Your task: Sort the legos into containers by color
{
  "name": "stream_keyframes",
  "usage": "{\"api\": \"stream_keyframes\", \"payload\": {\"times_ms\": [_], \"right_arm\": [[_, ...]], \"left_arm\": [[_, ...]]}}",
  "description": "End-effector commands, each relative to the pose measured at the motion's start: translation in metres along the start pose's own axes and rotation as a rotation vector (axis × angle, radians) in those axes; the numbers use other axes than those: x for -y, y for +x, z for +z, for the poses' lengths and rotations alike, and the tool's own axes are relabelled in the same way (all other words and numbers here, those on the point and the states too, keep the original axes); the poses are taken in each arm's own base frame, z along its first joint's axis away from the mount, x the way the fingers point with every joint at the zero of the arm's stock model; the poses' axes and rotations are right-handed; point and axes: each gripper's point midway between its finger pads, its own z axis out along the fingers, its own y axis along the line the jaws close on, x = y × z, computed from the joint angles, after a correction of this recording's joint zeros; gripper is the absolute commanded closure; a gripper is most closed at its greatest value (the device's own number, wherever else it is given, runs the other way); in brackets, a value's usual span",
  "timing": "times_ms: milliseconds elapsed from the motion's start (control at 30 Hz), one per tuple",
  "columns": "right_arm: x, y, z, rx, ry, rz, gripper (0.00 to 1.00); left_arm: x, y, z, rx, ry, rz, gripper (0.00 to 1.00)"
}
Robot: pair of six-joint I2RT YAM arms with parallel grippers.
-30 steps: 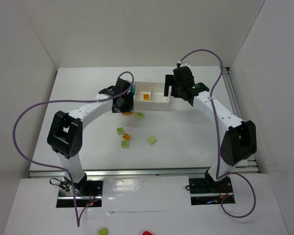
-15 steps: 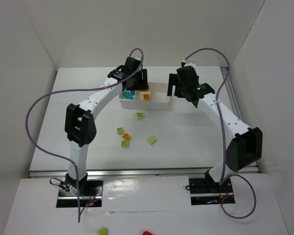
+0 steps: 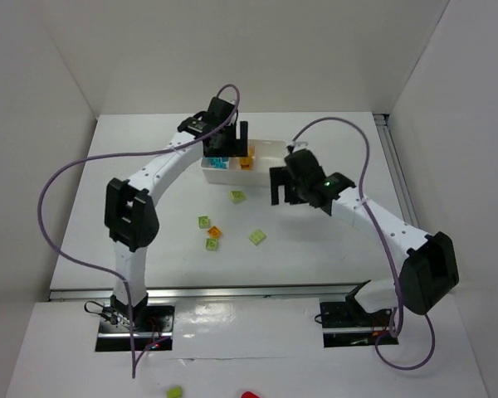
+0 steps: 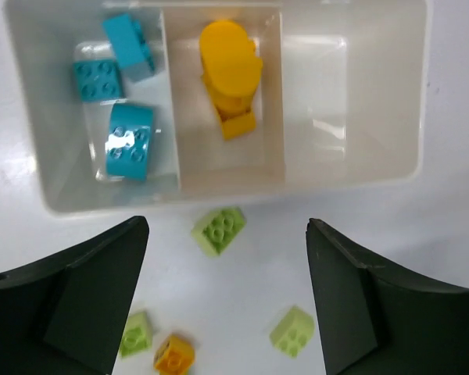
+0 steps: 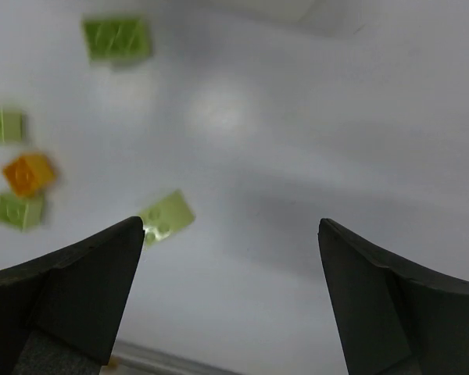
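My left gripper point(image 4: 226, 226) hung wide open over the tray point(image 4: 375, 101), holding nothing. Three cyan bricks point(image 4: 129, 141) lay in its left compartment and yellow pieces point(image 4: 230, 74) were piled in the middle one; I couldn't tell how many. A green brick point(image 4: 219, 230) sat just outside the near wall. An orange brick point(image 4: 174, 353) sat right at the picture's bottom edge. My right gripper point(image 5: 231, 226) was spread wide too, holding nothing, above blurred loose bricks point(image 5: 166, 217) on the table point(image 5: 313, 117), one cut off at the left edge
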Motion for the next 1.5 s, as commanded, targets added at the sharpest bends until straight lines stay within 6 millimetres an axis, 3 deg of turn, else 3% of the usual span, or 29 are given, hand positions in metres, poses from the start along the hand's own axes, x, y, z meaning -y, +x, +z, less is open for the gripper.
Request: {"api": "stream_keyframes", "payload": {"times_ms": [0,33,67,233,367,467,533,567,733,900,1000,1100,1133,1167,1233,1467], "right_arm": [[-0.064,0.057,-0.006,-0.07,-0.222,-0.13,0.0],[-0.072,0.074,-0.002,-0.098,-0.236,-0.163,0.0],[-0.085,0.094,-0.001,-0.123,-0.265,-0.208,0.0],[-0.097,0.141,0.025,-0.227,-0.261,-0.365,0.0],[-0.099,0.148,0.047,-0.231,-0.236,-0.393,0.04],[-0.097,0.157,0.061,-0.249,-0.214,-0.413,0.1],[-0.1,0.154,0.067,-0.232,-0.211,-0.41,0.15],[-0.099,0.155,0.071,-0.23,-0.199,-0.412,0.15],[-0.096,0.155,0.082,-0.217,-0.157,-0.418,0.16],[-0.09,0.156,0.093,-0.213,-0.109,-0.418,0.2],[-0.089,0.147,0.095,-0.184,-0.067,-0.397,0.29],[-0.072,0.142,0.099,-0.185,0.031,-0.4,0.29],[-0.068,0.141,0.096,-0.193,0.061,-0.39,0.24],[-0.056,0.138,0.1,-0.204,0.106,-0.361,0.11],[-0.049,0.138,0.095,-0.228,0.12,-0.298,0.01],[-0.047,0.147,0.082,-0.286,0.149,-0.154,0.04]], "left_arm": [[-0.002,-0.024,-0.077,0.129,0.019,0.016,0.09],[-0.015,-0.013,-0.079,0.107,-0.001,0.008,0.09],[-0.015,-0.016,-0.101,0.142,0.013,0.005,0.09],[-0.061,-0.001,-0.133,0.155,-0.091,-0.024,0.09],[-0.088,0.024,-0.146,0.115,-0.155,-0.041,0.1],[-0.098,0.044,-0.151,0.077,-0.166,-0.045,0.11],[-0.108,0.064,-0.153,0.038,-0.187,-0.059,0.11],[-0.111,0.085,-0.149,-0.017,-0.186,-0.065,0.11],[-0.11,0.139,-0.151,-0.122,-0.131,-0.128,0.13],[-0.104,0.185,-0.138,-0.228,-0.089,-0.165,0.14],[-0.1,0.187,-0.135,-0.228,-0.073,-0.159,0.14],[-0.1,0.189,-0.133,-0.234,-0.08,-0.15,0.14],[-0.098,0.185,-0.134,-0.225,-0.076,-0.15,0.14],[-0.098,0.185,-0.134,-0.225,-0.076,-0.15,0.14],[-0.097,0.18,-0.133,-0.214,-0.069,-0.14,0.14],[-0.097,0.181,-0.127,-0.224,-0.073,-0.13,0.14]]}}
